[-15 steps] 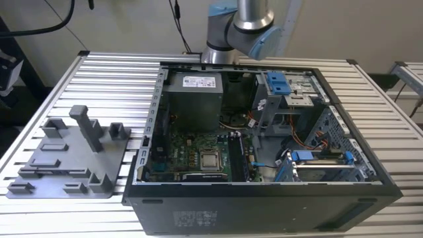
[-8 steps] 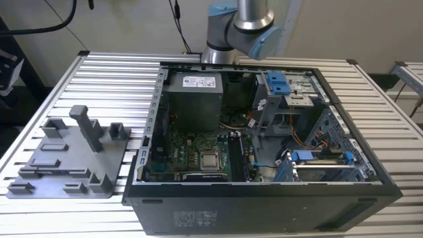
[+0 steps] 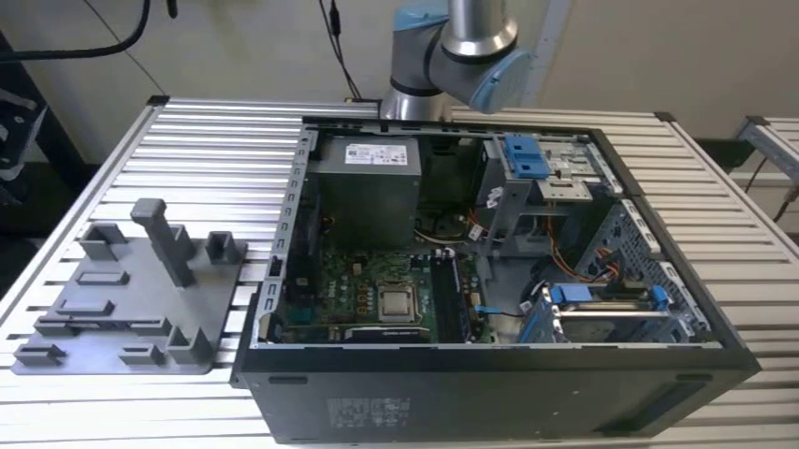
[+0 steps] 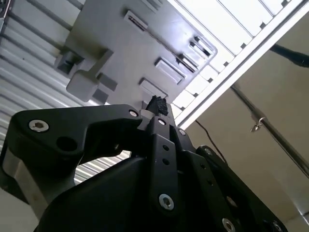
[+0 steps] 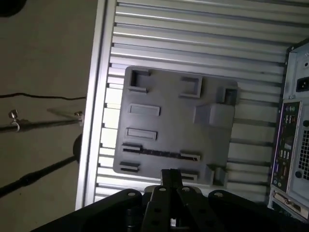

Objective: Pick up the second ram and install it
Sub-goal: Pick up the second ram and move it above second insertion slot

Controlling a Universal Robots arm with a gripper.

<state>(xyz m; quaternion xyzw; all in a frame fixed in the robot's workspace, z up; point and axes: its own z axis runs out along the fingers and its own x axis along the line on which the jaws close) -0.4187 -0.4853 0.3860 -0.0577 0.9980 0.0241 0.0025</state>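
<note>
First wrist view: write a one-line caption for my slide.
Gripper poised over the grey fixture tray on the slatted table, the computer case's rear panel beside it.

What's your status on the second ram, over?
End effector aimed at fixture tray, not touching. Second ram looks like the dark strip standing in tray slots, not picked up. Nothing seen between them.
</note>
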